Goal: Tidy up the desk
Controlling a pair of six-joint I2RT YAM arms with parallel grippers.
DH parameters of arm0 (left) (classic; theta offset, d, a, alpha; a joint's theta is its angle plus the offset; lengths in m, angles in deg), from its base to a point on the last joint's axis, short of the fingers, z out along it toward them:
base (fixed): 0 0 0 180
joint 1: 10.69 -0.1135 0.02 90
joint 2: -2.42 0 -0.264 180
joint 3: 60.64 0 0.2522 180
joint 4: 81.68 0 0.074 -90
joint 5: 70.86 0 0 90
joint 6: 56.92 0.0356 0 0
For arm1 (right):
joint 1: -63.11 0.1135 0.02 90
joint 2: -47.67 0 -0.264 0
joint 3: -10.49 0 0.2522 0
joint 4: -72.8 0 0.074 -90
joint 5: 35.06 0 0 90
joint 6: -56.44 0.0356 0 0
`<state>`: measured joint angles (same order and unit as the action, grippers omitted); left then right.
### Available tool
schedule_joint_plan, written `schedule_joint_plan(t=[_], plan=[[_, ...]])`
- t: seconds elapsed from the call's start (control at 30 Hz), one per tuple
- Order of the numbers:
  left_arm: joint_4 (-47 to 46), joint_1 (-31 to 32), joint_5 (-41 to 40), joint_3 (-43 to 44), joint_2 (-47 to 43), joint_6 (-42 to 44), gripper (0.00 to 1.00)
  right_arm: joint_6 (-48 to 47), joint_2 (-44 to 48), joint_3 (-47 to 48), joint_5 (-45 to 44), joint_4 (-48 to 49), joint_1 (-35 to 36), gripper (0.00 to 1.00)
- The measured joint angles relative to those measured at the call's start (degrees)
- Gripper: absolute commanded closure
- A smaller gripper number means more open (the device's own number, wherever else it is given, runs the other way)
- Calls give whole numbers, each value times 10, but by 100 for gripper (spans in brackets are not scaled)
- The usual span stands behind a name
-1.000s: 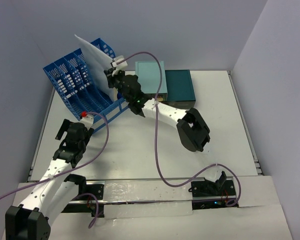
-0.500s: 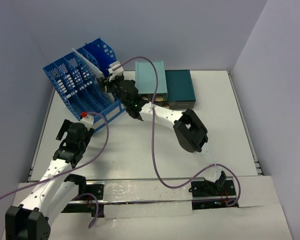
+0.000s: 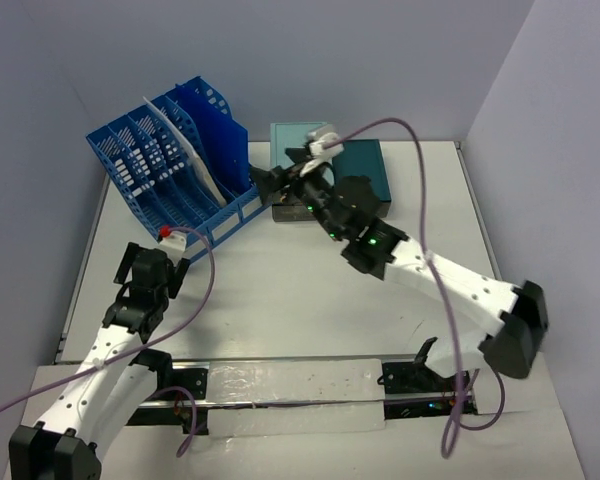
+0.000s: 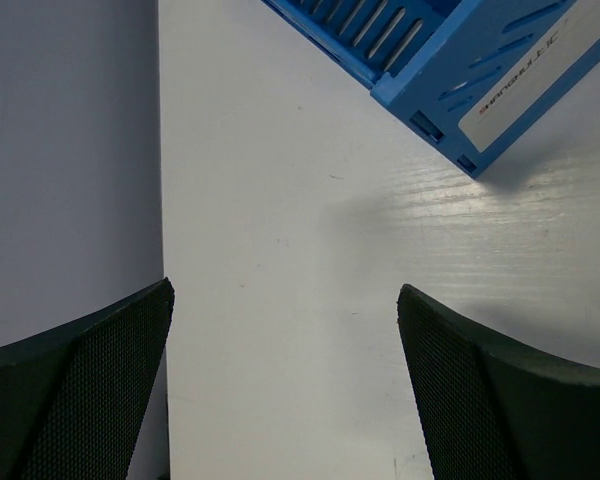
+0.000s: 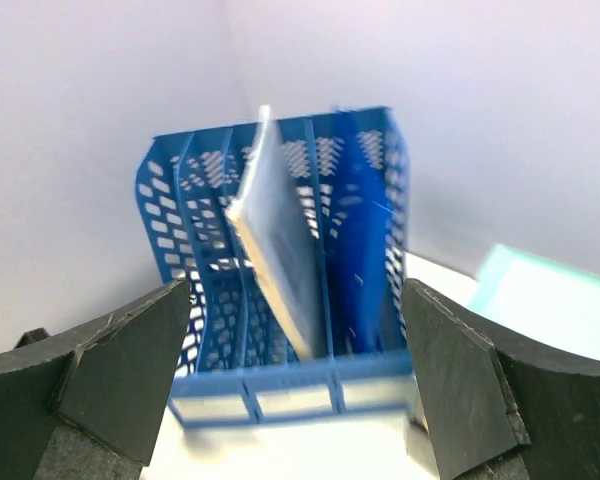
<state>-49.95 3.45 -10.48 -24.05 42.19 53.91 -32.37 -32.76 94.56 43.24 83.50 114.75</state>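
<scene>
**Paper in the rack, right arm free beside it**

The right gripper point(image 3: 276, 182) hangs spread wide and empty, just beside the blue file rack point(image 3: 165, 165) at the far-left corner, where a white sheaf of paper point(image 5: 275, 265) leans in one slot. The left gripper point(image 4: 285, 300), also spread and holding nothing, hovers low near the left edge of the desk point(image 3: 310, 300). The right arm would do best to draw straight toward the near edge (the 2 teal drawer boxes point(image 3: 365, 165) crowd it along the far edge). The desk's middle and right side offer open room.
</scene>
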Motion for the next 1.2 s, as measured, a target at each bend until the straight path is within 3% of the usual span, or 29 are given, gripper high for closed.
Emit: schedule_joint_plan(t=[0.2,0.4,0.6,0.87,1.2], plan=[[-1,0,12,-26,-10,-16,1,98,131,-92,-78,-173,-49,5],[-2,0,16,-37,-23,-32,1,240,192,-310,-88,-314,-222,3],[-11,0,28,-43,-47,-41,1,330,316,-475,-87,-326,-337,2],[-22,0,31,-47,-42,-53,1,412,325,-489,-133,-326,-341,2],[-29,0,18,-61,-37,-62,1,371,307,-484,-88,-318,-341,5]])
